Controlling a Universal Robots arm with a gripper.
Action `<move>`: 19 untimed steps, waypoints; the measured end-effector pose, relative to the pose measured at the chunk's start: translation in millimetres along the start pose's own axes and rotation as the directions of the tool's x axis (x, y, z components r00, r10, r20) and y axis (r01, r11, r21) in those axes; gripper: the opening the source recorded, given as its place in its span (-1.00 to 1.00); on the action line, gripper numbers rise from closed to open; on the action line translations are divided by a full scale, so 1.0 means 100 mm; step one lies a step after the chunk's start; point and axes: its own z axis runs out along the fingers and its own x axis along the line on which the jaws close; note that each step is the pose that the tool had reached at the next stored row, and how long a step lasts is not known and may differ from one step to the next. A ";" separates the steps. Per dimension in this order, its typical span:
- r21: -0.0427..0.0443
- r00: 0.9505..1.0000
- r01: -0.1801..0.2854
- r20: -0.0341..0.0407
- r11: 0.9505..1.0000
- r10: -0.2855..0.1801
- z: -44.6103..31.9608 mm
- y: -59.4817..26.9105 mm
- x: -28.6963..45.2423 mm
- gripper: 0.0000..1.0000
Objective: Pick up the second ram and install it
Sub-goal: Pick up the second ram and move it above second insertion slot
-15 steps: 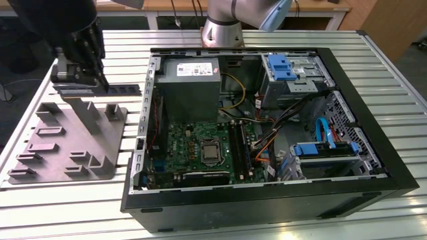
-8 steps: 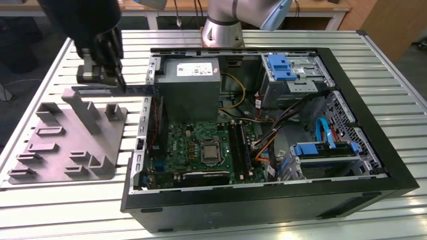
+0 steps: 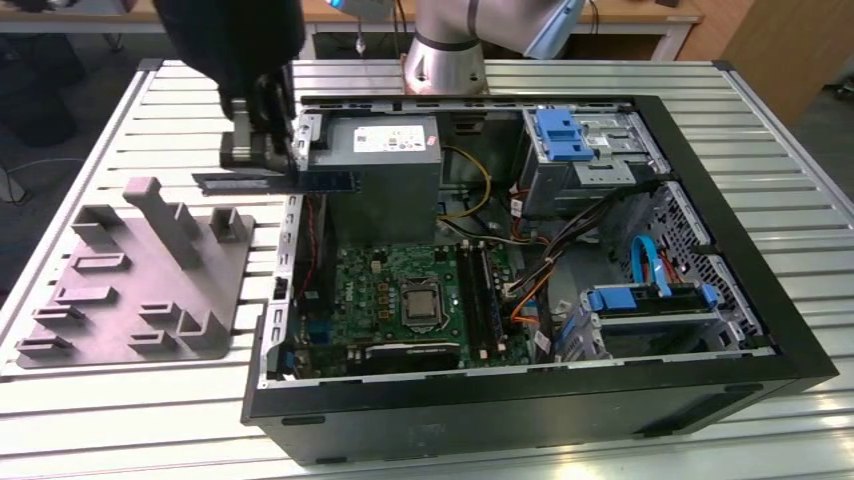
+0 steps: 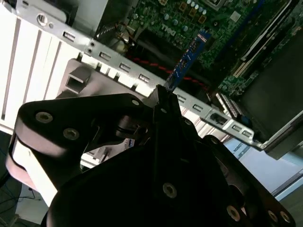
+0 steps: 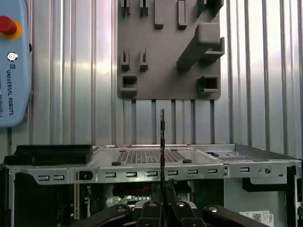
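We see the gripper (image 4: 163, 101) clenched on the ram (image 4: 186, 60), holding it on edge over the case wall (image 5: 142, 174). Below it lies the green motherboard (image 4: 189, 19); beyond the wall, a grey plate (image 5: 165, 52) rests on the slatted table (image 5: 71, 94).

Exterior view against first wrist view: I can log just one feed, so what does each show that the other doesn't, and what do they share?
Exterior view's own: the CPU socket, the blue drive cages and the arm's base. First wrist view's own: a pale blue pendant with a red button. Shared: the hand shut on the second ram, the grey fixture plate, the open case, the slatted table.
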 end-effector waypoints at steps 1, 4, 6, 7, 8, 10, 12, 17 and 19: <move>0.000 1.000 0.000 0.000 1.000 0.000 0.001 -0.049 -0.001 -0.73; 0.000 1.000 0.000 0.000 1.000 0.000 0.006 -0.184 -0.004 -0.73; 0.000 1.000 0.000 0.000 1.000 0.000 0.009 -0.274 -0.007 -0.73; 0.000 1.000 0.000 0.000 1.000 0.000 0.010 -0.319 -0.008 -0.73; 0.000 1.000 0.000 0.000 1.000 0.000 0.011 -0.368 -0.009 -0.73; 0.000 1.000 0.000 0.000 1.000 0.000 0.012 -0.458 -0.011 -0.73; 0.000 1.000 0.000 0.000 1.000 0.000 0.012 -0.548 -0.013 -0.73; -0.002 1.000 0.000 0.000 1.000 0.000 0.006 -0.776 -0.020 -0.73; -0.005 1.000 0.000 0.000 1.000 0.000 0.012 -0.865 -0.021 -0.73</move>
